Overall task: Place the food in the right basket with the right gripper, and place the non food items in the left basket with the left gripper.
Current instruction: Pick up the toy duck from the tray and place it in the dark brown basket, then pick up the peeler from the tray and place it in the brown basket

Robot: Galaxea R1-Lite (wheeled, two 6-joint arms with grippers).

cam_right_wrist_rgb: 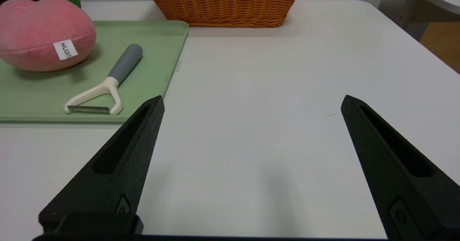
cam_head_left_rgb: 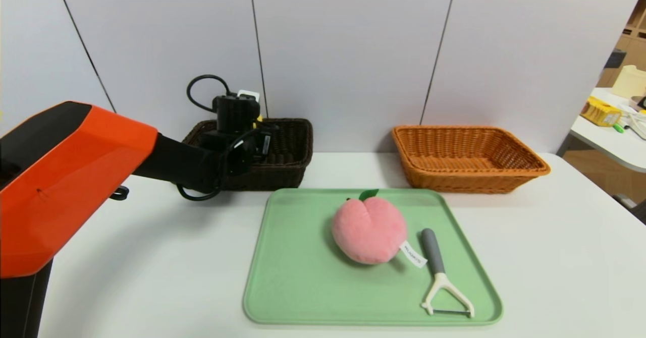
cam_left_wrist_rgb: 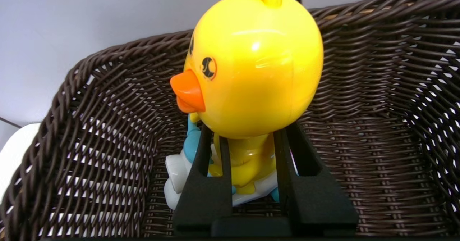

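Note:
My left gripper (cam_left_wrist_rgb: 248, 133) is shut on a yellow duck toy (cam_left_wrist_rgb: 251, 61) by its body, holding it inside the dark brown left basket (cam_left_wrist_rgb: 100, 126). In the head view that gripper (cam_head_left_rgb: 262, 144) hangs over the same dark basket (cam_head_left_rgb: 292, 156). A pink plush peach (cam_head_left_rgb: 370, 229) and a grey-handled peeler (cam_head_left_rgb: 439, 272) lie on the green tray (cam_head_left_rgb: 298, 277). My right gripper (cam_right_wrist_rgb: 251, 104) is open over bare table beside the tray's right edge, with peach (cam_right_wrist_rgb: 43, 32) and peeler (cam_right_wrist_rgb: 107, 82) off to its side. The orange right basket (cam_head_left_rgb: 469, 159) has nothing showing in it.
The white table (cam_head_left_rgb: 555, 257) spreads around the tray. A grey partition wall (cam_head_left_rgb: 353, 50) stands behind both baskets. Another table with a yellow box (cam_head_left_rgb: 600, 113) sits at the far right. My left arm's orange shell (cam_head_left_rgb: 65, 176) fills the left foreground.

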